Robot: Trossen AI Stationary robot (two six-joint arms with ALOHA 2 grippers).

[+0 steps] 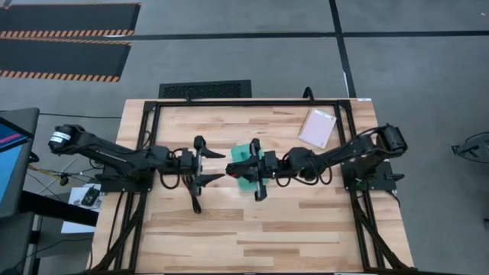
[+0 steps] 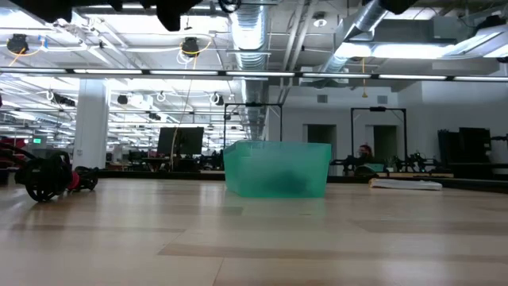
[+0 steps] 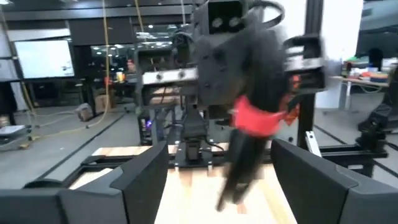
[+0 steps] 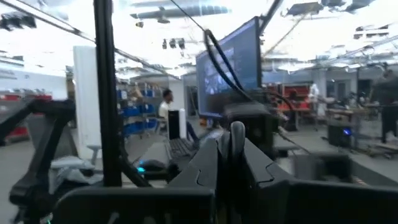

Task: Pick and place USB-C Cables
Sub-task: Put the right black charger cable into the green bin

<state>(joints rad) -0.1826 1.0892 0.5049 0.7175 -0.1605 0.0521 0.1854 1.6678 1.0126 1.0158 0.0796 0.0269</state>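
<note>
My right gripper (image 1: 232,163) stands over the translucent teal tray (image 1: 243,182), shut on a black USB-C cable bundle with a red tie (image 3: 256,118). The left wrist view shows this bundle blurred and hanging below the gripper. My left gripper (image 1: 216,166) is open and empty, just left of the tray, facing the right gripper; its fingers (image 3: 140,180) stand wide apart. Another black bundle with a red tie (image 2: 49,176) lies on the table far to the left in the low view. The tray (image 2: 278,168) rests flat on the table. My right gripper pinches the bundle between its two shut fingers (image 4: 217,162), coming in level from the table's right side. It has the upper part of the bundle (image 3: 264,74), above the red tie; blur hides the exact spot. The cable is lifted clear and hangs slack over the tray.
A pale pink flat packet (image 1: 318,127) lies on the table's far right. A black frame (image 1: 229,103) runs around the table's edges. A monitor (image 1: 11,153) stands off the left side. Bare wood (image 1: 252,237) stretches along the near half.
</note>
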